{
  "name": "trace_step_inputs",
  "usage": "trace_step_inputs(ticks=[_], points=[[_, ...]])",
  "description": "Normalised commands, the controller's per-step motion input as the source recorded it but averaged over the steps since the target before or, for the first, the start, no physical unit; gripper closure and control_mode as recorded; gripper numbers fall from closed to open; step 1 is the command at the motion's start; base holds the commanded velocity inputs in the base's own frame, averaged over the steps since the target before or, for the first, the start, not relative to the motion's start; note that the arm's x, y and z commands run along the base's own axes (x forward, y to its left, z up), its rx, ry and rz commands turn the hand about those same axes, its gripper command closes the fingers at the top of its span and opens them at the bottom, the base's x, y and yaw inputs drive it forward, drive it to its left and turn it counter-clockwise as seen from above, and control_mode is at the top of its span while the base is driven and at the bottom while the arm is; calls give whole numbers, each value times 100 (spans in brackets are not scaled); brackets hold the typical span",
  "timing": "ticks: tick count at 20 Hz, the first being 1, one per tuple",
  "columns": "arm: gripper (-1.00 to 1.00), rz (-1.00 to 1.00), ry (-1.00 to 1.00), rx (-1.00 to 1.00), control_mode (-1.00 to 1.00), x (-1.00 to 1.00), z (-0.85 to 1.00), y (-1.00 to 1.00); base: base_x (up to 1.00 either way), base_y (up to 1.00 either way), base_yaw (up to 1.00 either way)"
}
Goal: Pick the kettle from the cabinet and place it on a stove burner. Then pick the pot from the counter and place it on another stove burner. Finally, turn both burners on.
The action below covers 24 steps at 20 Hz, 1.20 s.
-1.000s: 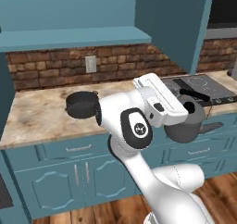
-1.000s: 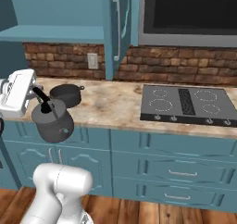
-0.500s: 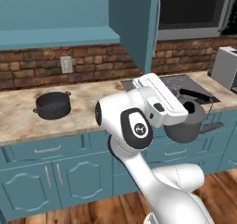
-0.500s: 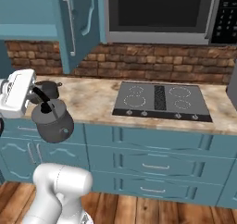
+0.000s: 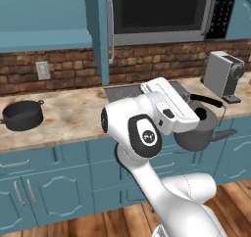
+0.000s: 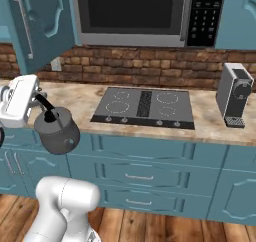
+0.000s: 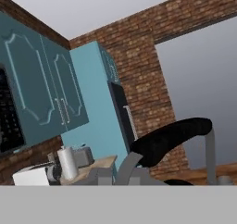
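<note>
Carrying the dark-grey spouted kettle [image 6: 59,131] in front of the teal base cabinets [image 6: 150,173].
The white arm's gripper [image 6: 44,102] is clamped on its black arched handle [image 6: 45,102].

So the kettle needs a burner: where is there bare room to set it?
All four stove burners lie bare. Counter is free left of the cooktop, and between it and the coffee machine. The pot sits far left.

I see my gripper [image 6: 44,110] clamped on the black handle of the grey kettle [image 6: 59,132], which hangs just below the jaws, off the counter [image 6: 210,117] edge, in front of the teal drawers. The cooktop [image 6: 144,106] lies well to the right of the jaws, burners bare. The coffee machine [image 6: 235,94] stands further right. The open cabinet door [image 6: 37,23] is above the jaws.
</note>
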Motion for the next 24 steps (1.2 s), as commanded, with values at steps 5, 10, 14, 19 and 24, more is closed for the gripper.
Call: trace_step_inputs(ticks=[5,10,14,19,24], points=[[100,0,0,0,100,0,0,0,0,-59,10],[100,0,0,0,100,0,0,0,8,-46,19],[100,0,0,0,100,0,0,0,15,-41,22],[100,0,0,0,100,0,0,0,22,-36,21],[100,0,0,0,100,0,0,0,34,-29,18]])
